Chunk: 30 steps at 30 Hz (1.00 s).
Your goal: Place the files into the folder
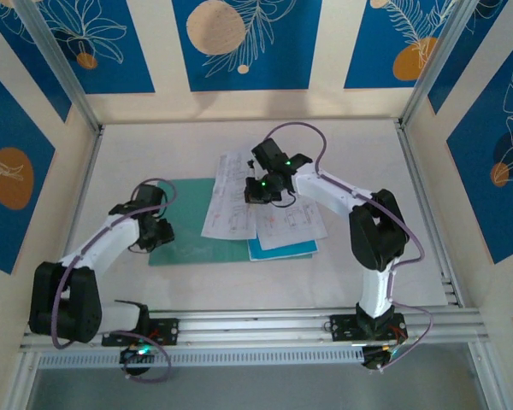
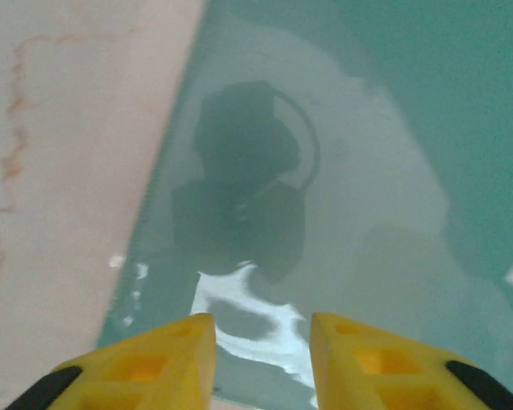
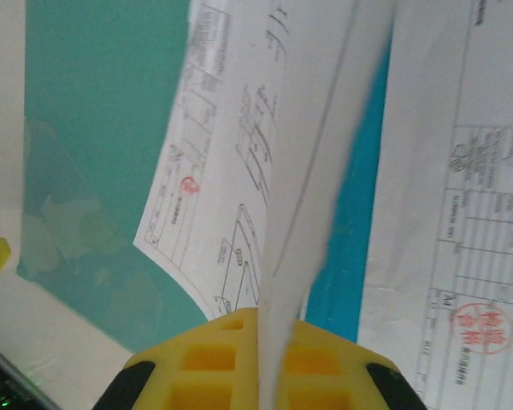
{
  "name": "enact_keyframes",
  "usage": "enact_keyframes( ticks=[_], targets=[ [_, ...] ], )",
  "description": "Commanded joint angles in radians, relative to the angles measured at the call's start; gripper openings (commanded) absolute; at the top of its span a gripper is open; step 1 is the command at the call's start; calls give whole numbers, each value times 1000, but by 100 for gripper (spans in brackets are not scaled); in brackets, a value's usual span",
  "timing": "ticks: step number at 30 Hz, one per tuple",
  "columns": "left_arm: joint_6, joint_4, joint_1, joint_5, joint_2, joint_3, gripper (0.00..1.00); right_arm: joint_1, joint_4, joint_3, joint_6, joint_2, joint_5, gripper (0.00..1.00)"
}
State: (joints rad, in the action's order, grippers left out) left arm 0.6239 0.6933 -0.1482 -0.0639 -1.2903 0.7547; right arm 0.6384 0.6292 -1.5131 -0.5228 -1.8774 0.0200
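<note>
Right claw (image 3: 267,342): clenched on one white printed sheet (image 3: 316,171), standing edge-on. Light-blue sheet (image 3: 350,256), other files (image 3: 462,171) and teal folder (image 3: 94,128) lie beneath it.
Left claw (image 2: 263,329): released, poised over folder.
We advise carrying the sheet level, without dragging the rest.

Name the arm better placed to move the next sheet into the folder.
Right. The right tool is shut on a sheet, its edge lifted; the left tool hovers open over the folder near its left edge, far from any sheet.
</note>
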Motion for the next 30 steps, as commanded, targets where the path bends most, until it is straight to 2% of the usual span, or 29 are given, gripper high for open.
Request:
enact_keyframes(
  ticks=[1,8,15,24,30],
  targets=[
    [32,8,63,55,37,-44,27,0,44,27,84,55,-71,0],
    [43,-5,120,59,59,-101,14,3,40,75,86,124,-72,0],
    [45,-11,143,54,77,-120,7,67,51,102,65,155,-116,0],
    [46,-2,145,47,106,-127,5,119,32,119,39,157,-114,0],
    [43,3,145,48,115,-128,5,119,13,114,26,147,-86,0]
  ],
)
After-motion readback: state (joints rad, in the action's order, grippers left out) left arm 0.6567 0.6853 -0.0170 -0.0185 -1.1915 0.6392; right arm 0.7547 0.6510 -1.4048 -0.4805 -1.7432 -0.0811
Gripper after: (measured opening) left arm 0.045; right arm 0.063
